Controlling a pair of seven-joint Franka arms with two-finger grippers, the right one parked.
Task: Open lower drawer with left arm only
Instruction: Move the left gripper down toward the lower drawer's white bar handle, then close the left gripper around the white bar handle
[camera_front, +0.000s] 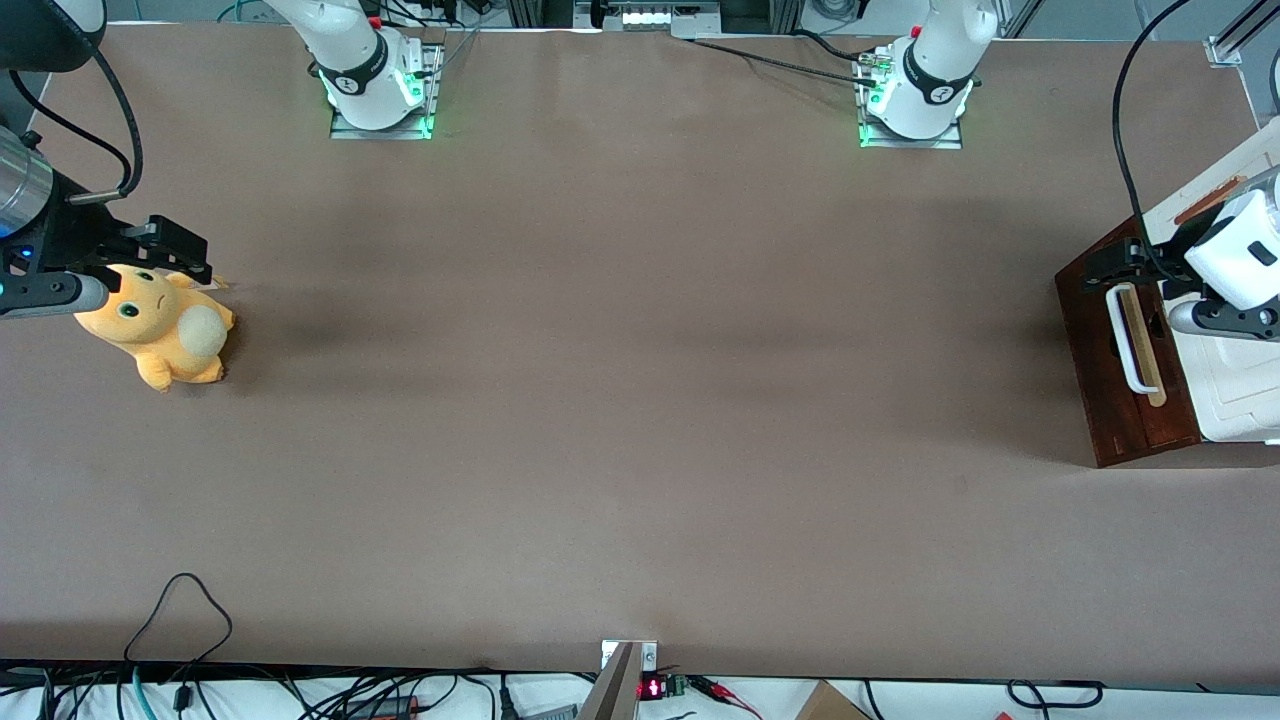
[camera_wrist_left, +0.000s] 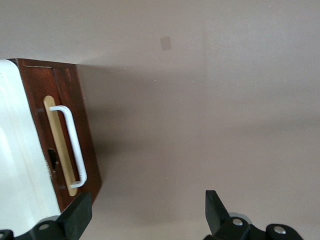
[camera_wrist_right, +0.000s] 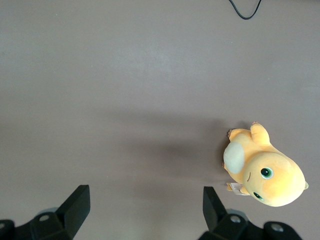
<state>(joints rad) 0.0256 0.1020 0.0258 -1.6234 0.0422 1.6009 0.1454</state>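
Observation:
The lower drawer (camera_front: 1100, 400) shows its dark reddish-brown front at the working arm's end of the table, with a white U-shaped handle (camera_front: 1124, 340) on a pale strip. My gripper (camera_front: 1106, 272) hovers over the end of the front that is farther from the front camera, just above that end of the handle. In the left wrist view the drawer front (camera_wrist_left: 45, 82) and the handle (camera_wrist_left: 75, 145) lie beside one fingertip (camera_wrist_left: 80, 210). The gripper (camera_wrist_left: 147, 200) is open, and only bare table shows between its fingers. The drawer front lies close against the white cabinet body (camera_wrist_left: 15, 150).
The white cabinet (camera_front: 1235, 390) stands at the table's edge beside the drawer front. An orange plush toy (camera_front: 165, 330) lies toward the parked arm's end. Loose cables (camera_front: 180, 610) trail along the table edge nearest the front camera. Brown table (camera_front: 640, 350) spreads between the two ends.

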